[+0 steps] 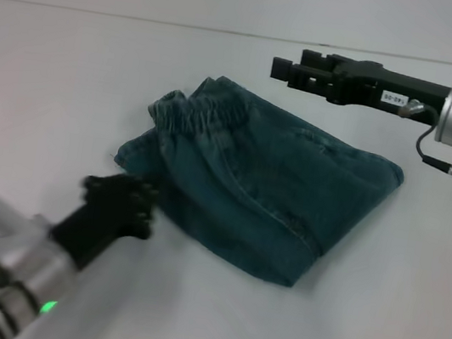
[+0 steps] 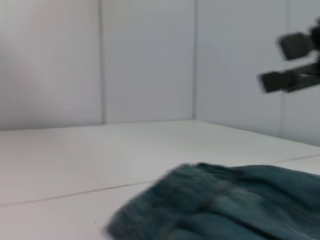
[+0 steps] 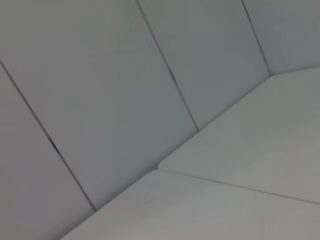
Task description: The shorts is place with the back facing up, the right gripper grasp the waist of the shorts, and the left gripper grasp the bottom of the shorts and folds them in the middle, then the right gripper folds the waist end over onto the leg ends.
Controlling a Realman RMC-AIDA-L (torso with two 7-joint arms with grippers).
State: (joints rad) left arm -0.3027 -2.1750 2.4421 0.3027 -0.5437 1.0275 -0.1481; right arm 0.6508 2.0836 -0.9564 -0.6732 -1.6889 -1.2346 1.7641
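I count one pair of teal denim shorts (image 1: 262, 188), folded, mid-table (image 1: 69, 76), open surface all round. Left gripper (image 1: 122, 200), closure unclear, at its near-left edge; right gripper (image 1: 298, 69), fingers parted, hovers beyond the far edge.

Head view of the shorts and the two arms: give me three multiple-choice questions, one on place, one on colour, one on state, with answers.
1. Where is the right end effector?
A. above the table, beyond the shorts
B. pressed on the shorts
C. under the table

2. What colour are the shorts?
A. red
B. dark teal
C. yellow

3. How do the shorts lie?
A. spread flat in one layer
B. hanging in the air
C. folded on the table

Answers: 1 A, it hangs clear of the cloth. 2 B, teal denim-like fabric. 3 C, layers overlap, elastic waist on top.
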